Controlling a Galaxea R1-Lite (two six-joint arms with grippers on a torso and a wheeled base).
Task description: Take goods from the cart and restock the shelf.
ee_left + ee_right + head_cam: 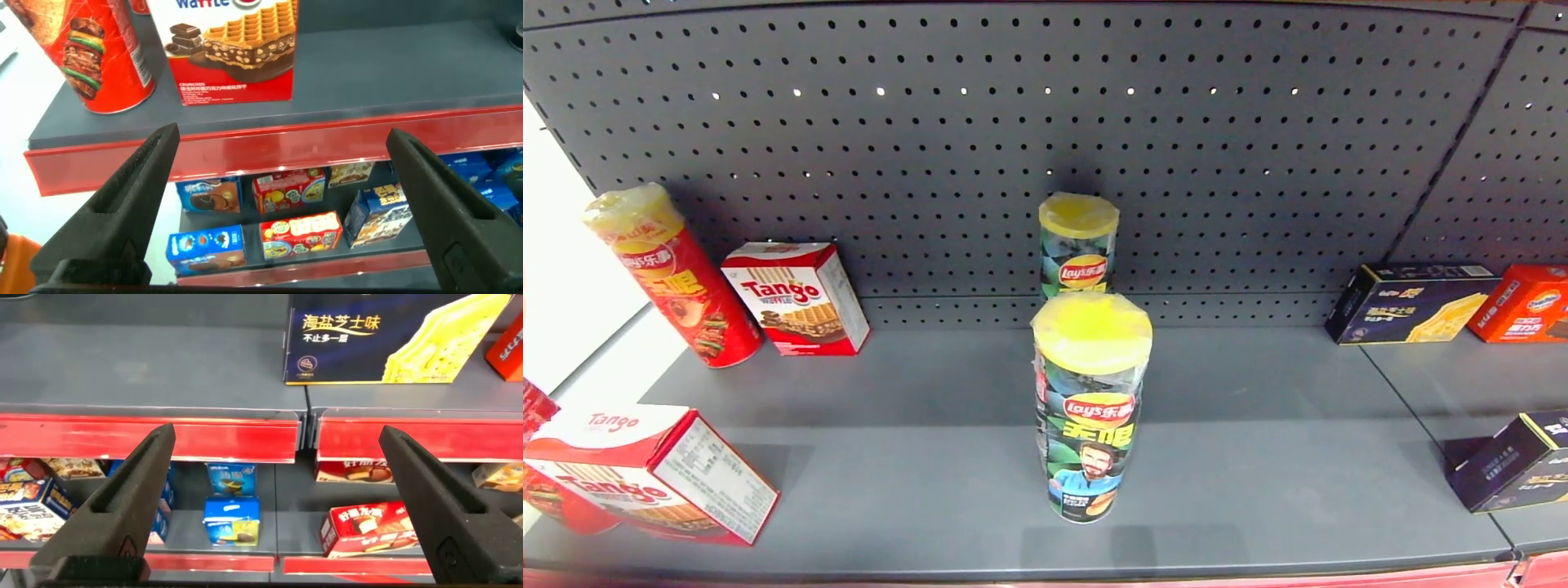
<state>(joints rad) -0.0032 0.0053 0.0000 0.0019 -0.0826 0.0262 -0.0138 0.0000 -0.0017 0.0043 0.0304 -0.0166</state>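
Empty-handed before the shelf (1258, 457)
Your left gripper (282, 135) and right gripper (276, 431) hang with jaws apart; two chip cans (1090, 408) stand mid-shelf. Fetch from the cart, gripping goods squarely.

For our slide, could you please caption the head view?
A yellow-lidded crisp can stands upright on the grey shelf, a second can behind it, a red can at far left.

Chip can (1090, 408) upright on shelf (1258, 445)
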